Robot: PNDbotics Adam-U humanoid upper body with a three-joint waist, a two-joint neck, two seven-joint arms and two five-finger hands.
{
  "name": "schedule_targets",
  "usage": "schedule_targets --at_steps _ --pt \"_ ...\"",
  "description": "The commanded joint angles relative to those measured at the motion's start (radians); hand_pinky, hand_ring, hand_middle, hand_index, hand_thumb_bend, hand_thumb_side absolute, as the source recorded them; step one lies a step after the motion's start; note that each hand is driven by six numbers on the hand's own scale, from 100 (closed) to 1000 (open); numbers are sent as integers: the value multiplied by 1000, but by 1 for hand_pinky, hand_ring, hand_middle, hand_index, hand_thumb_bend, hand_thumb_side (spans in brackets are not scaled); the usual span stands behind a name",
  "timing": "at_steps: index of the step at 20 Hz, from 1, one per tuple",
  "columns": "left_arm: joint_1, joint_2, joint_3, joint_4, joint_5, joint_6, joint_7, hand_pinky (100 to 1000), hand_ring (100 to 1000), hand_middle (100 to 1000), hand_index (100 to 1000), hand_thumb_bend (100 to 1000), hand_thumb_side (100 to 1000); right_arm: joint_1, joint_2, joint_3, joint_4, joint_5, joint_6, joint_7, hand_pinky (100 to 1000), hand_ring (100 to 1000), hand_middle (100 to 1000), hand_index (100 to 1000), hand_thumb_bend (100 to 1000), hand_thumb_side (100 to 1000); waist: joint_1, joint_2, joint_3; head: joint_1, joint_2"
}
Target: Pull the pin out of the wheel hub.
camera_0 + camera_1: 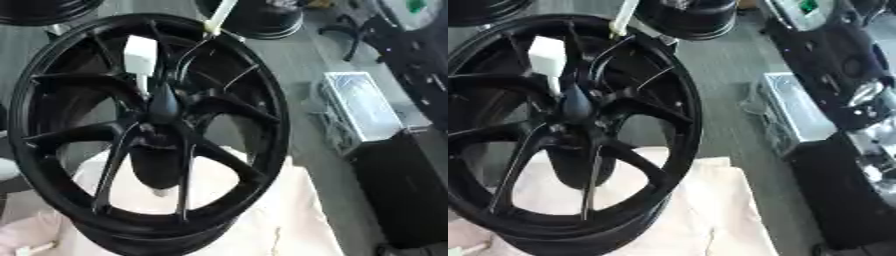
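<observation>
the black wheel hub (149, 130) fills the view, resting on a pale cloth (280, 210). the pin (140, 57), a white blocky head on a thin white shank, stands in the spokes just above the hub's centre cone (164, 105), its long axis running from that cone up toward the hub's upper rim. just part of a robot hand shows at the top, over the hub's upper rim, so which arm is nearer, and how the fingers stand cannot be told. the pin looks still seated.
</observation>
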Motion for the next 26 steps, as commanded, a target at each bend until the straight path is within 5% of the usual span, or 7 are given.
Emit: schedule_targets --at_steps 1,6,11,17,19,23,26 --pt "-1 10 14 -25 0 0 -3 855 732 681 815 143 877 97 -142 -123 -56 -132 -15 -107 194 230 279 467 100 139 15 -22 -11 25 -2" --pt "-1 -5 25 -42 8 1 1 855 732 682 815 142 870 485 -133 -336 -177 -142 -127 -304 224 252 302 485 100 100 39 -11 -52 95 -2" --pt "-34 -28 14 -61 17 8 -12 856 733 683 815 140 857 762 69 -412 -346 100 -182 -432 326 320 374 552 100 100 70 9 -46 145 -2" --pt "-68 -41 0 -86 30 13 -35 856 733 684 816 135 840 862 240 -394 -368 425 -300 -405 569 614 644 822 100 100 98 27 -24 177 -2" --pt "-71 -42 0 -90 33 14 -39 857 733 684 816 135 839 883 275 -398 -368 507 -306 -397 659 735 734 874 126 188 102 29 -22 180 -2" --pt "-70 -41 1 -90 35 14 -39 856 733 684 816 136 844 922 340 -415 -369 627 -286 -441 722 795 786 915 248 258 104 33 -23 185 -2" --pt "-69 -40 1 -88 34 13 -40 857 733 685 816 135 844 941 375 -420 -369 661 -271 -472 722 792 786 916 249 256 105 35 -27 183 -2"
